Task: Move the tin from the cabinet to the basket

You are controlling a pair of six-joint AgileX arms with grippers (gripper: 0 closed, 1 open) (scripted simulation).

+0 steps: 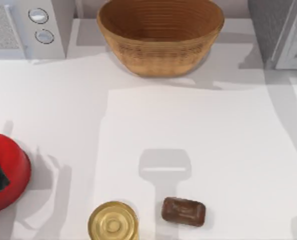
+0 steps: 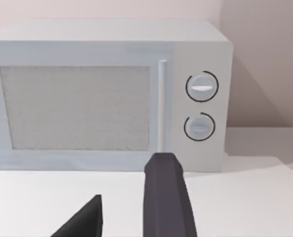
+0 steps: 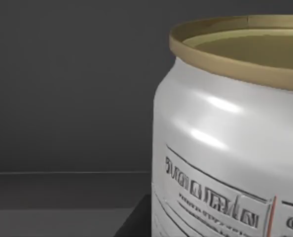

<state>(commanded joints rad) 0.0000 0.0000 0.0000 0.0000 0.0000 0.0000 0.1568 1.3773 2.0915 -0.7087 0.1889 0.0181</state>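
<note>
Nearest the lens in the right wrist view stands the tin (image 3: 230, 133), silver-white with a gold rim and small print with a red stroke on its label, upright against a dark grey wall inside a dim compartment; a dark wedge shows at its foot, and whether the right pincer is clenched or released I cannot tell. In the left wrist view the left pincer (image 2: 124, 210) hangs over the white table (image 2: 245, 197) with its two dark fingers (image 2: 166, 197) spread apart and nothing between them, pointed at a white microwave (image 2: 107, 94) with two round knobs. From above, the microwave (image 1: 28, 27) sits in the far left corner and the cabinet (image 1: 283, 30), dark grey side and pale framed door, in the far right corner. Between them at the far edge sits the basket (image 1: 161, 35), wide, tan and ribbed inside, with nothing in it. The broad middle of the table (image 1: 198, 130) lies bare from the basket down toward the near edge. At the near edge a squat gold tin (image 1: 113, 221) with a ringed lid stands just beside a brown soap-like bar (image 1: 183, 211), the two apart. A red round object (image 1: 6, 175) with a dark piece over it sits at the left edge, well apart from the gold tin.
</note>
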